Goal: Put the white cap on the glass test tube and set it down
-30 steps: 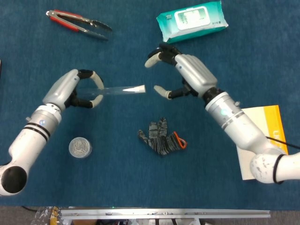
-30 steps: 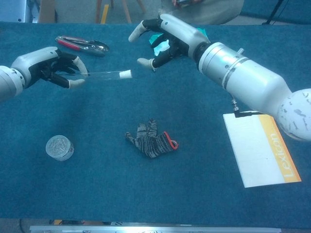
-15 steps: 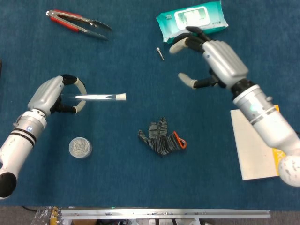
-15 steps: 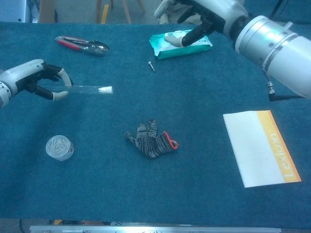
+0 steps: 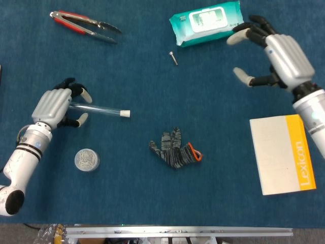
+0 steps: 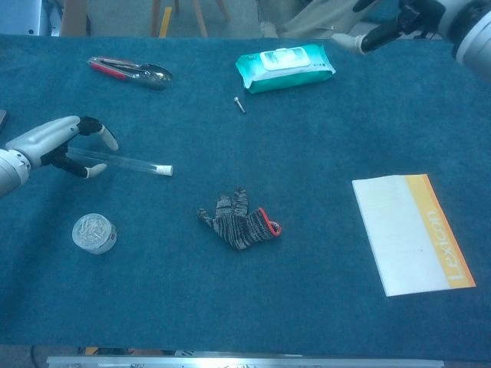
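Glass test tube (image 5: 97, 108) lies nearly level at table left, white cap (image 5: 125, 113) already on its right end, pointing toward table centre. Left hand (image 5: 55, 107) is open over the tube's closed end – fingers spread, tube let go; tube lies on the blue table (image 6: 307, 253). Right hand (image 5: 277, 56) raised at far right near the wipes pack (image 5: 207, 21), fingers spread, holding nothing – forearm runs down toward the booklet (image 5: 282, 153). Booklet has orange strip reading "Lexicon". Wipes pack label too small to read. Small screw (image 5: 173, 57) just below the pack. Grey knit glove (image 5: 175, 148) at centre, small clear round jar (image 5: 86, 159) below left hand, red-handled tongs (image 5: 84, 23) top left.
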### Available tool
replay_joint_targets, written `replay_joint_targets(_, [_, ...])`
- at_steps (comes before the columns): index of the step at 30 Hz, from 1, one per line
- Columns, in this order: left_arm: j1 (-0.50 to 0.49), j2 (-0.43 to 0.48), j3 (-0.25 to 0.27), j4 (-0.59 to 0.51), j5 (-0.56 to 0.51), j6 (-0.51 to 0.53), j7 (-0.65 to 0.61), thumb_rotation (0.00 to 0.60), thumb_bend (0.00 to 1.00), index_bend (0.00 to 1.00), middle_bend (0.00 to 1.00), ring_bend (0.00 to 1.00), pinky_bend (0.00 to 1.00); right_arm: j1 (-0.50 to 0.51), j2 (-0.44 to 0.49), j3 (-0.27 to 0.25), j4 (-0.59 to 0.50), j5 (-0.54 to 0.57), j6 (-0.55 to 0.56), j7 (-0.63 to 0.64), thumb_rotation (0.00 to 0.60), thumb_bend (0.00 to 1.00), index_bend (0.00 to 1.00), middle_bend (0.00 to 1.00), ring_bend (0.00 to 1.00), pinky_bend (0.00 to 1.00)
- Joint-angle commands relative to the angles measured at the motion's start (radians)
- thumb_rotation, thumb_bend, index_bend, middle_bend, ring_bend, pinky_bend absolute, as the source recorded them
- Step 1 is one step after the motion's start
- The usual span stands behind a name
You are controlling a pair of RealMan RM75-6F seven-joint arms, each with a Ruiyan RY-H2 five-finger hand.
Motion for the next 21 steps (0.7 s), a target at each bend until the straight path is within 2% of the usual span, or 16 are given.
replay_joint_targets(1, [0.005, -0.005, 0.009, 0.012, 0.019, 0.017, 0.019, 0.6, 0.34, 0.2, 0.11, 0.0, 0.09, -0.015, 0.014, -0.01, 0.003, -0.013, 0.008, 0.006, 0.6, 0.26, 0.34, 0.24, 0.07, 0.23])
replay_joint_targets(6, [0.015, 0.047, 0.007, -0.033, 0.035, 0.055, 0.066, 0.6, 0.34, 0.1, 0.07, 0.0, 0.08, -0.047, 0.039, -0.03, 0.01, -0.033, 0.028, 0.009, 0.6, 0.26, 0.34, 0.24, 0.07, 0.23])
replay_joint_targets(14, [0.068, 0.188, -0.005, -0.159, 0.049, 0.182, 0.153, 0.6, 0.34, 0.12, 0.08, 0.0, 0.08, -0.137, 0.089, -0.093, 0.017, -0.073, 0.092, -0.001, 0.6, 0.27, 0.34, 0.24, 0.07, 0.23])
replay_joint_targets(21, [0.152, 0.287, -0.001, -0.212, 0.082, 0.338, 0.203, 0.6, 0.34, 0.15, 0.12, 0.0, 0.08, -0.26, 0.092, -0.164, 0.06, -0.158, 0.224, 0.003, 0.6, 0.31, 0.34, 0.24, 0.07, 0.23])
